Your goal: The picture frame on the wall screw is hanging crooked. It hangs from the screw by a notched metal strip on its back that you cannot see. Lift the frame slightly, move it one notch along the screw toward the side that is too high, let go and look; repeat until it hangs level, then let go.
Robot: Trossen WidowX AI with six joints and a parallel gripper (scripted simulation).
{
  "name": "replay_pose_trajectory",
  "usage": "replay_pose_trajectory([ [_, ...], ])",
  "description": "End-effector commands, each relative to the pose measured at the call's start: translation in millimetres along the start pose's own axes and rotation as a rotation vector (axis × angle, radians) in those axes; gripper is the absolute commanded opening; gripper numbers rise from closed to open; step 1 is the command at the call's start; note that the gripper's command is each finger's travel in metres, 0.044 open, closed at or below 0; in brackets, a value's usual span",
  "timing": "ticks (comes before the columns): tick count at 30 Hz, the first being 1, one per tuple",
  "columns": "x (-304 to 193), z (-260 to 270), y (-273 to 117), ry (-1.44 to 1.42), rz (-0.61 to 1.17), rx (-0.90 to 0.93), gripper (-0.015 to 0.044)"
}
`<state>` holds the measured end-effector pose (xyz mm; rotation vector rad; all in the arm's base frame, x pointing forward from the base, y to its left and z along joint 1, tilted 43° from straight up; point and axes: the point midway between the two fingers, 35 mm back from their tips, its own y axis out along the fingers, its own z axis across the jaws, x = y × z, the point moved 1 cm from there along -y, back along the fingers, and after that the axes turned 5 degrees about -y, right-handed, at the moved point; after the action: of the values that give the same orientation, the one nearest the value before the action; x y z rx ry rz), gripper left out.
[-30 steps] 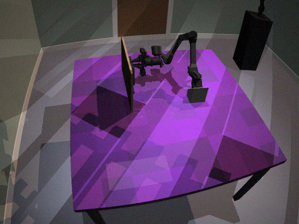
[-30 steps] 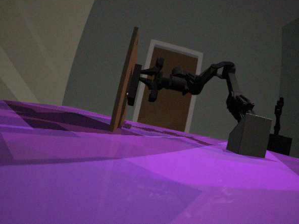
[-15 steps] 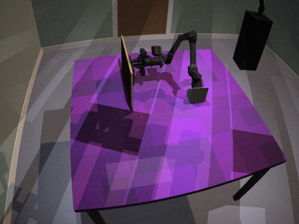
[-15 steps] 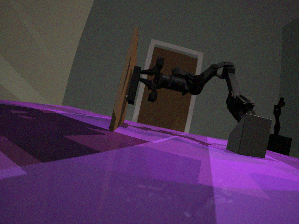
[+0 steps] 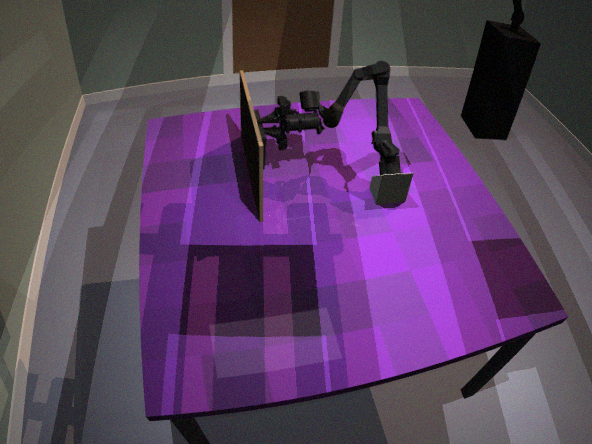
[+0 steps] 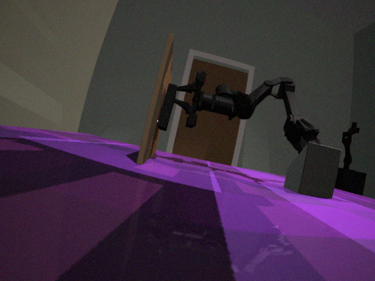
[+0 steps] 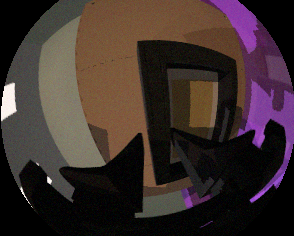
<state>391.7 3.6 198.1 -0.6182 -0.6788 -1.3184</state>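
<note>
Purple-Lit Bench Hosts a Picture-Hanging Job

Bands of light and shadow cross the purple bench (image 5: 400,290) (image 6: 269,202) (image 7: 270,100), with a brown door (image 5: 282,20) (image 6: 203,133) set in the wall in the background. Parted jaws (image 5: 262,125) (image 6: 175,95) reach to the black picture frame (image 5: 263,137) (image 6: 167,107) (image 7: 152,90), their tips on either side of one of its side bars and clenched on nothing. Directly ahead of the jaws, the frame hangs against an upright wooden board (image 5: 252,170) (image 6: 152,107) (image 7: 110,70), above the bench; whether it is level cannot be told from these angles. Behind the jaws, a bent black arm (image 5: 382,100) (image 6: 261,96) runs back and down to a gray block (image 5: 392,190) (image 6: 320,171) on the bench. Farther behind them, a black pedestal (image 5: 500,85) (image 6: 349,181) on the floor carries a second dark arm (image 5: 517,5) (image 6: 347,145).
</note>
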Motion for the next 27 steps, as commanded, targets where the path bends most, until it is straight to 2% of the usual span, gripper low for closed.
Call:
replay_pose_trajectory([
  [1,0,0,0,0.004,0.000,-0.001,0.0260],
  [6,2,0,-6,0.014,0.000,-0.001,0.0260],
  [16,1,-2,-95,0.154,0.004,0.002,0.0260],
  [23,5,1,-96,0.148,-0.006,0.009,0.0260],
  [27,17,5,-116,0.214,-0.003,0.007,0.0260],
])
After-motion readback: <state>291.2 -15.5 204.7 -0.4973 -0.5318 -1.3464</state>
